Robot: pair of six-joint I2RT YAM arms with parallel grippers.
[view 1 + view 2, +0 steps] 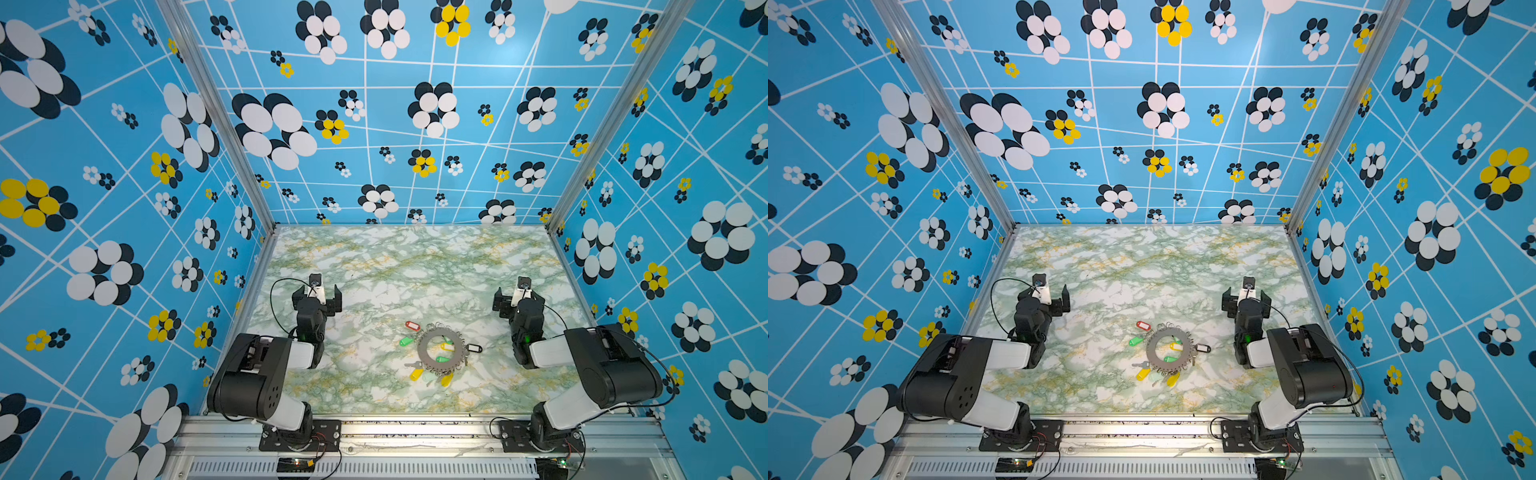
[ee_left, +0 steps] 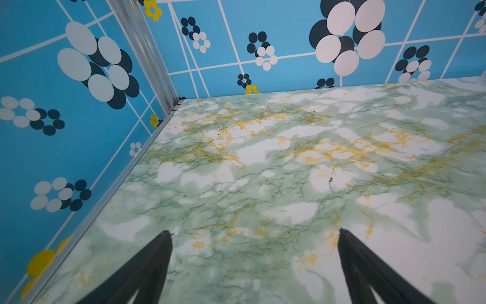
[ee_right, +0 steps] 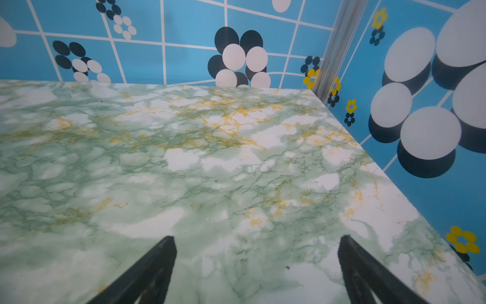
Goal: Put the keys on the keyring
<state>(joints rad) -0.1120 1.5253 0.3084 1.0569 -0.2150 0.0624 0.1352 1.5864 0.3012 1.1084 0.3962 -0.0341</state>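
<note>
Both arms idle: left gripper (image 2: 255, 231) and right gripper (image 3: 257, 238) gape wide, empty, near the side edges. Keyring (image 1: 424, 350) lies front-centre; black-tagged key (image 1: 473, 348) sits against its right rim, hooked or not I can't tell. Next, likely: right pinches the tag, left pins the ring. Far half of table (image 1: 374, 266) bare; side walls (image 1: 665, 249) close.

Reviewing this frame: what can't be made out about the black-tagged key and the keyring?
1. Both top views: whether the black-tagged key is hooked onto the keyring or only lies against its rim; too small to tell.
2. Both wrist views: key and keyring fall outside the frame; only the table shows beyond the open jaws of the left gripper and right gripper.
</note>
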